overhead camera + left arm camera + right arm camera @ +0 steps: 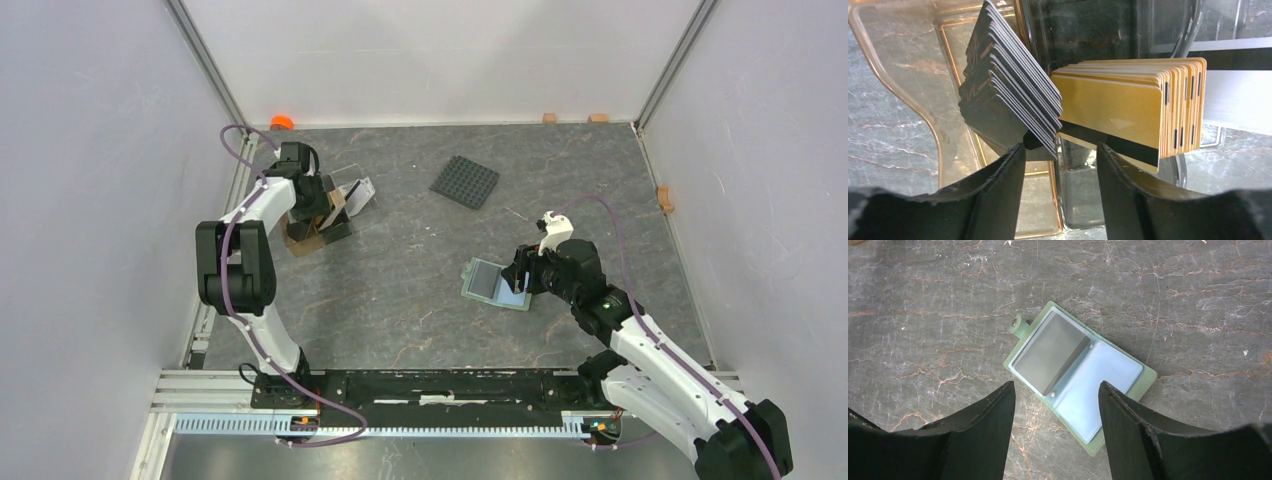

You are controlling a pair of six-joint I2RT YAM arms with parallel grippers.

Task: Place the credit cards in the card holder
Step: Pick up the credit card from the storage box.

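In the left wrist view, two stacks of credit cards stand on edge in two clear trays: black ones (1008, 95) leaning left in the brown tray and gold ones (1118, 100) to their right in the grey one. My left gripper (1059, 148) is open just below them, its fingertips at the lower corners of both stacks, gripping nothing. From above, this gripper (322, 205) is over the trays (305, 240). The card holder (1078, 367) lies open on the table, green outside, light blue inside, with a grey pocket. My right gripper (1055, 385) hovers open right over it and holds nothing. In the top view the card holder (490, 280) sits at centre right.
A white-grey card (361, 190) leans by the grey tray's right side. A black studded square plate (465, 181) lies at the back centre. An orange object (282, 122) sits in the back left corner, and small wooden blocks (598, 117) line the back and right walls.
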